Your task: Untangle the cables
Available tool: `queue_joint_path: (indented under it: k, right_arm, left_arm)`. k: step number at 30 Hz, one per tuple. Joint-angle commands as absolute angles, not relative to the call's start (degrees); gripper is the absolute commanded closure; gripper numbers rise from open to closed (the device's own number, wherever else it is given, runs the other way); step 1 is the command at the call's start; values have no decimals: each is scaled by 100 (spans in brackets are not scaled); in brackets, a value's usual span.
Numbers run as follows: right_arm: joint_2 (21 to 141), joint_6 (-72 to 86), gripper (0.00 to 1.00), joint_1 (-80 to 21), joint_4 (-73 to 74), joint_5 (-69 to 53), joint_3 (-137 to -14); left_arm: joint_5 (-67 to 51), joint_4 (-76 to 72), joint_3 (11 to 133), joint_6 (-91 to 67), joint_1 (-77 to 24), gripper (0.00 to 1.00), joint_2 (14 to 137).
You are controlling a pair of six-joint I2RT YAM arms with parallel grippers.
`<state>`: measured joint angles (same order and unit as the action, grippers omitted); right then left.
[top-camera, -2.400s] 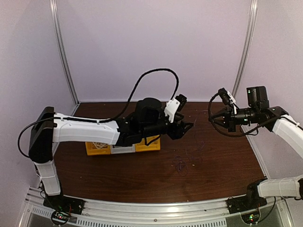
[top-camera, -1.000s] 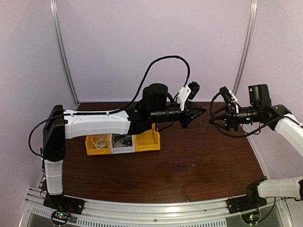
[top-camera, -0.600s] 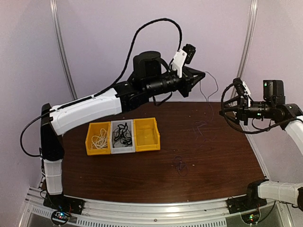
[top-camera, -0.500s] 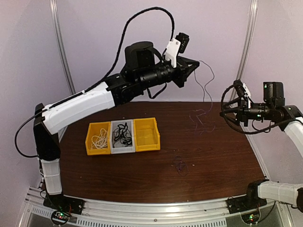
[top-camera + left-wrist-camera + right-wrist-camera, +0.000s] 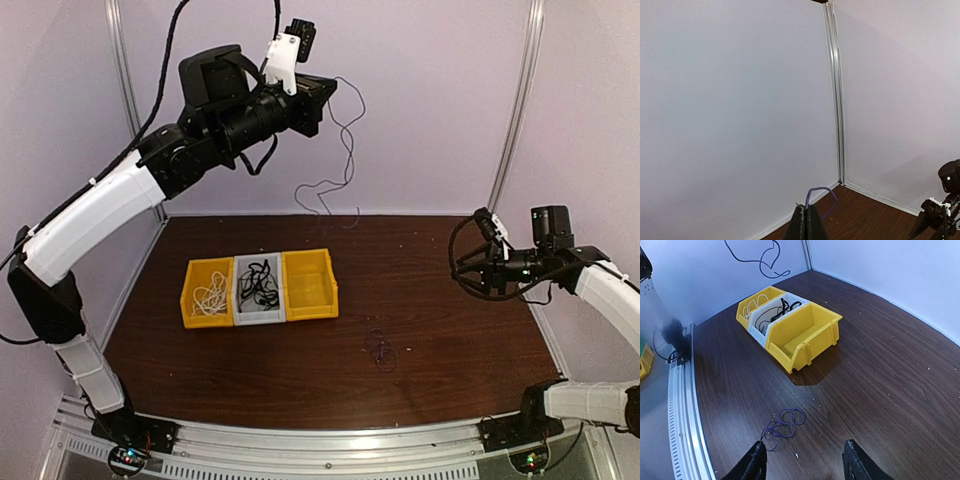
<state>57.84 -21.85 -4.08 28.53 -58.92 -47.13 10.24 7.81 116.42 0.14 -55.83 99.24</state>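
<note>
My left gripper [image 5: 328, 92] is raised high near the back wall, shut on a thin dark blue cable [image 5: 346, 160]. The cable dangles in loose curls, its lower end near the table's far edge. The left wrist view shows the closed fingertips [image 5: 806, 214] with a short purple loop of cable [image 5: 823, 193] poking out. A second dark blue cable [image 5: 380, 351] lies in a small loopy bundle [image 5: 785, 423] on the table. My right gripper [image 5: 458, 270] hovers at the right, open and holding nothing [image 5: 804, 444], well above and to the right of that bundle.
Three bins stand in a row at the left middle. The yellow bin [image 5: 190, 305] holds a white cable [image 5: 209, 294]. The grey bin [image 5: 243, 314] holds black cables [image 5: 260, 284]. The yellow bin [image 5: 310, 296] next to them holds nothing [image 5: 805, 338].
The left arm has swung up and to the left, lifting the dark blue cable off the table. The right gripper has drawn back to the right and dropped lower.
</note>
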Motion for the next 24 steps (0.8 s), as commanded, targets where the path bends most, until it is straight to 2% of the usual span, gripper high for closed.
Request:
queue_joint_path:
  k: [1,10,24]
  right_arm:
    - [5626,-2382,47,-378,2571,-5845,-4562]
    - [5584,-2441,46,-373,2549,-5692,-4458]
    - [5594,-2505,45,-377,2549,-5621,-4403]
  left_arm:
    - [1307,924,11083,18,-5444,100,9695]
    - [951,616,9545,-435,-4944,100,9220]
    - [797,346,8391,-528,-4377,100,8926]
